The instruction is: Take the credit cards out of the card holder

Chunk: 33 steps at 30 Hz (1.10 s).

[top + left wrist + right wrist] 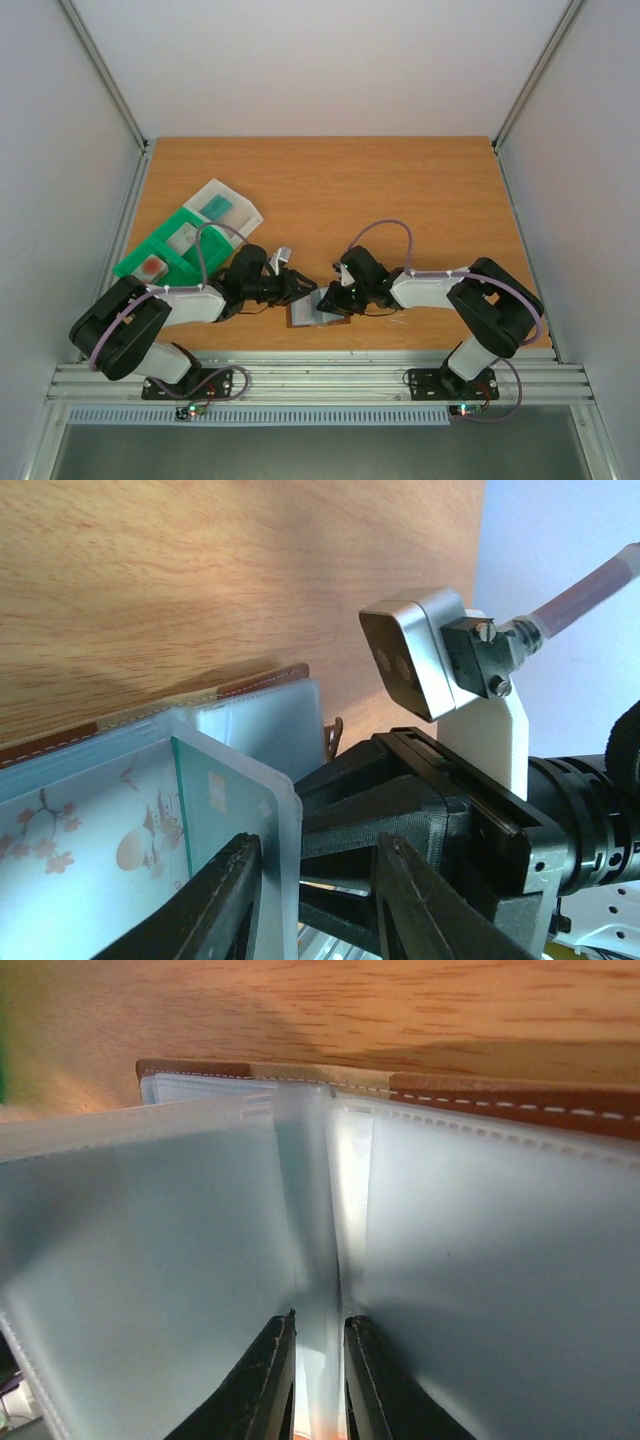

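The card holder (312,312) lies open near the table's front edge, brown outside (500,1095) with frosted pale-blue sleeves fanned upward. My left gripper (303,285) reaches it from the left and my right gripper (333,288) from the right. In the left wrist view a teal credit card (215,800) sits inside a frosted sleeve (283,830) that stands between the left gripper's (318,845) parted fingers, against one finger. A blossom-printed card (100,840) shows in the neighbouring sleeve. The right gripper's (318,1318) fingers stand narrowly apart around one thin sleeve leaf (312,1210).
A green compartmented tray (165,250) at the back left holds a reddish card (150,266) and a pale one (185,237). A clear box (222,208) behind it holds a teal card. Metal frame posts and white walls bound the table.
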Motion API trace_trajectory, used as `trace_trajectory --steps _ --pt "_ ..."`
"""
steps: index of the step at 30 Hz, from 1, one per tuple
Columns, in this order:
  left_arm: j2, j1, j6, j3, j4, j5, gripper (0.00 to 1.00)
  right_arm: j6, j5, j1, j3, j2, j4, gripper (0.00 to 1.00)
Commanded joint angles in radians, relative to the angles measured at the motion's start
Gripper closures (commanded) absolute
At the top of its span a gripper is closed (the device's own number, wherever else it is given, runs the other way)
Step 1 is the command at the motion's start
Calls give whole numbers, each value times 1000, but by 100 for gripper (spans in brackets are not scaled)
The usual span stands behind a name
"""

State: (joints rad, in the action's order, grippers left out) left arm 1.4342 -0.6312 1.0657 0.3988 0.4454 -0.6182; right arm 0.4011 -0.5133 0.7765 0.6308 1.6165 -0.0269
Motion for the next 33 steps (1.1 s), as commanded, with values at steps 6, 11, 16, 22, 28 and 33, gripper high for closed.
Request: trace_trajectory --steps 6,11,16,22,28,33 --pt "35 -34 -18 48 13 23 64 -25 59 7 -7 -75 73 78" --pt "65 -55 -11 65 37 26 64 -41 87 7 -3 -116 121 76" --pt "79 -58 -9 76 39 24 64 -79 175 6 7 -193 247 74" --pt "104 -60 -5 80 66 24 64 -90 243 6 6 -300 348 73" --pt "129 -80 0 100 78 23 63 -90 250 7 13 -364 388 73" --pt "131 -80 -4 105 75 23 62 -88 239 6 16 -375 387 73"
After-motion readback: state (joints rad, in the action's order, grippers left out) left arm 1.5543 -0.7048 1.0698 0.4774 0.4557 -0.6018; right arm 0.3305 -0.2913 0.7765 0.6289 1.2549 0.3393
